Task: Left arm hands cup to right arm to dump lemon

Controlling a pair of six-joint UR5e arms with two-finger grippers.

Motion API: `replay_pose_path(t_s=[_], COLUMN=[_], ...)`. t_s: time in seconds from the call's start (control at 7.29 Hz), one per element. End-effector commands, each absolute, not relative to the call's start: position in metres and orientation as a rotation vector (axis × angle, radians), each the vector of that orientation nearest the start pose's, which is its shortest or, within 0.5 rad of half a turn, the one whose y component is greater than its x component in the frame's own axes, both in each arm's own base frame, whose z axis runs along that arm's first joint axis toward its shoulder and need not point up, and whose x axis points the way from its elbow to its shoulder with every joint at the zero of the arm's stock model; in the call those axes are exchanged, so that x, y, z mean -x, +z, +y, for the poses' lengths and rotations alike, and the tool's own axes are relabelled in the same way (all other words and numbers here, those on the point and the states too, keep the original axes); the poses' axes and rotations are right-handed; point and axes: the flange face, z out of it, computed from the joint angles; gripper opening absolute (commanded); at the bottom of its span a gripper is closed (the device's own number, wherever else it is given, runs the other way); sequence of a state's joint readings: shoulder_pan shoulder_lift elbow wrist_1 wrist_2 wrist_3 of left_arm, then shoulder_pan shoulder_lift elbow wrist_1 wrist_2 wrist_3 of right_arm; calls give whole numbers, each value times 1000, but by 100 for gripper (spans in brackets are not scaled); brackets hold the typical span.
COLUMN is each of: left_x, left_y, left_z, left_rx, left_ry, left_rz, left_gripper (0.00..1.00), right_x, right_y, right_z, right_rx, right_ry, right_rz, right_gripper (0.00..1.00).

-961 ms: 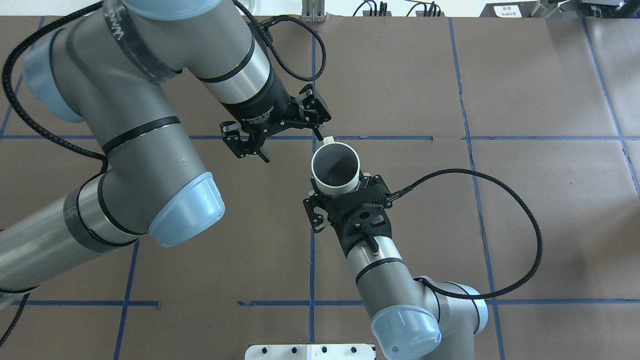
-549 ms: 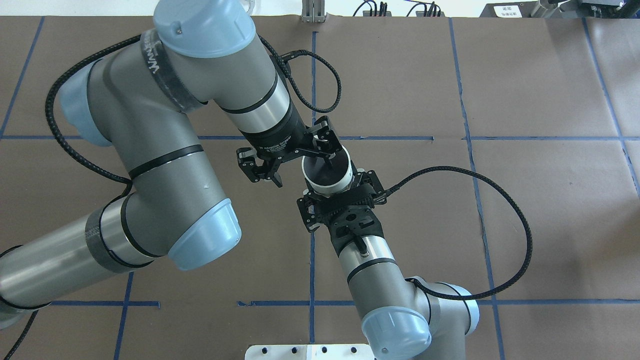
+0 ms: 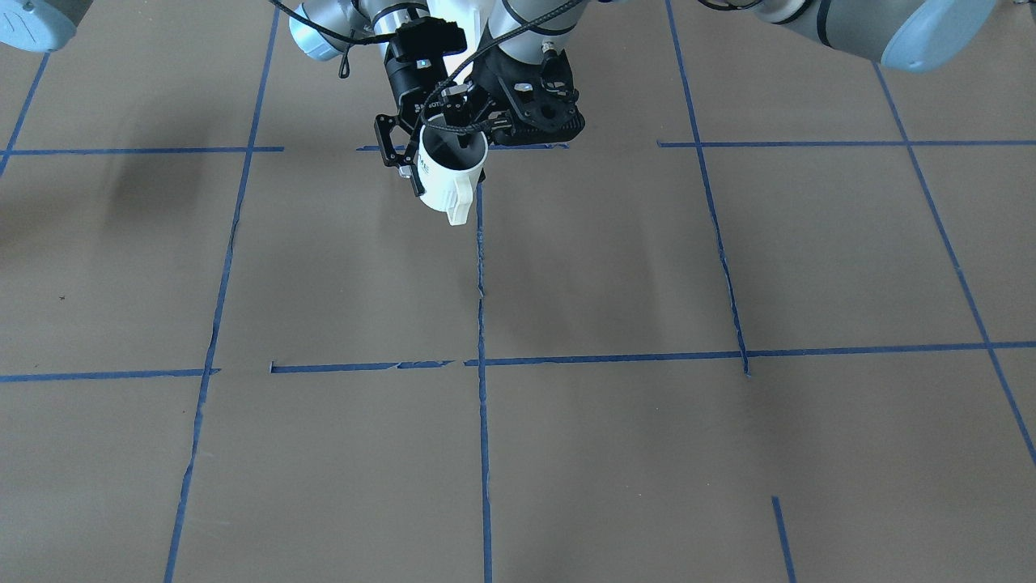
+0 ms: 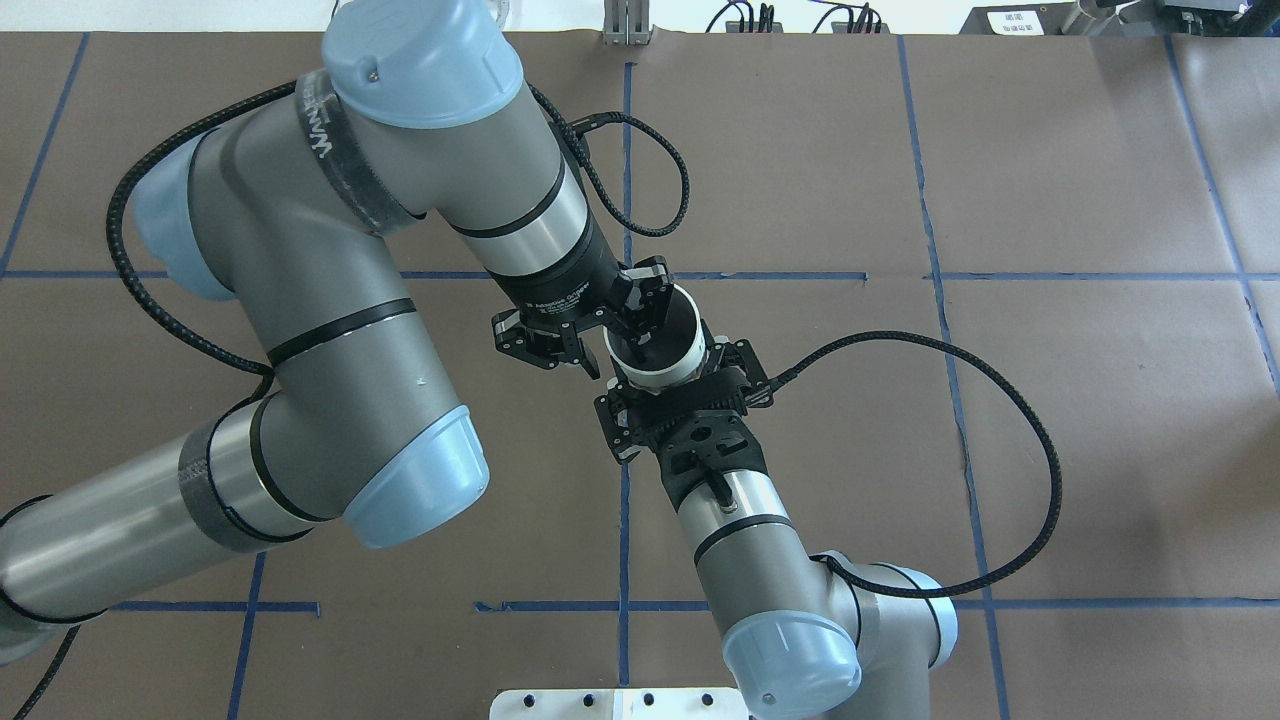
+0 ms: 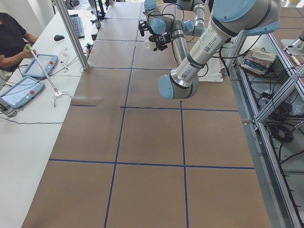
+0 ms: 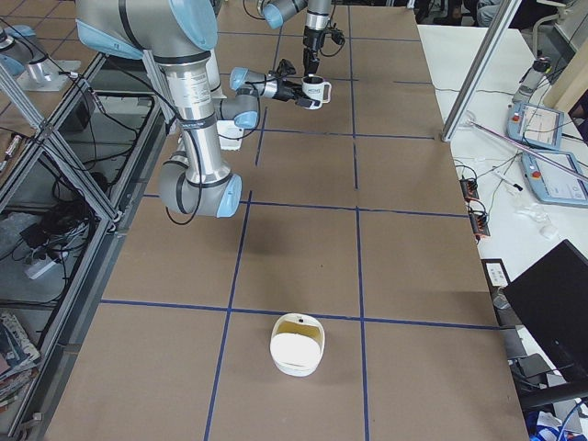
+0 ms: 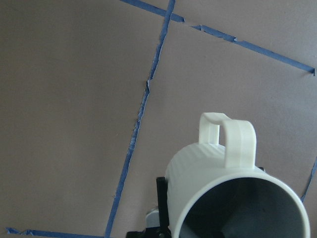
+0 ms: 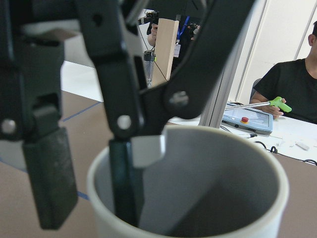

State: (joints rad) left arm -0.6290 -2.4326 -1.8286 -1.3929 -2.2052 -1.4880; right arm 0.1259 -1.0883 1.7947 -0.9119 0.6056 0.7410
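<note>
While the right claw [image 4: 672, 388] clamps the cup [image 3: 441, 182] by its side wall, upright and clear of the table [image 4: 1000, 450], the mouth is left free on top, presumably so the other arm can get in. Just beyond, the left claw [image 8: 88, 178] hangs from above, jaws apart, straddling the rim: one finger inside, outer pad [image 8: 49, 173] not touching yet. Farther out, the handle [image 7: 228, 136] points away from the right claw, outside both grips. Lemon not visible; cup floor hidden.
</note>
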Motion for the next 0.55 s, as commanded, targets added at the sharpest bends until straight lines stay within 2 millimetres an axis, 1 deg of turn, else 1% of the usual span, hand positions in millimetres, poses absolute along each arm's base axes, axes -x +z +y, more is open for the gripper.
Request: replay_pose_path(t_s=[0.0,0.14,0.27,0.41], left_x=[-456,-456,-456,-455], left_y=[56,57,58,56], left_z=[-424,-424,-423,-423], left_rx=[234,234,236,235], left_ry=[-196,-196,-196,-196], left_rz=[1048,1048,1047,1049], left_gripper=[12,3,0,0], right_x=[540,540,539,540], right_y=[196,197,201,201], right_z=[-285,-285,-285,-285], right_rx=[-1262,-1261,-1267,-1273], right_ry=[83,80,65,53], right_rz=[-728,-728,-717,-705], right_gripper=[75,85,100,100])
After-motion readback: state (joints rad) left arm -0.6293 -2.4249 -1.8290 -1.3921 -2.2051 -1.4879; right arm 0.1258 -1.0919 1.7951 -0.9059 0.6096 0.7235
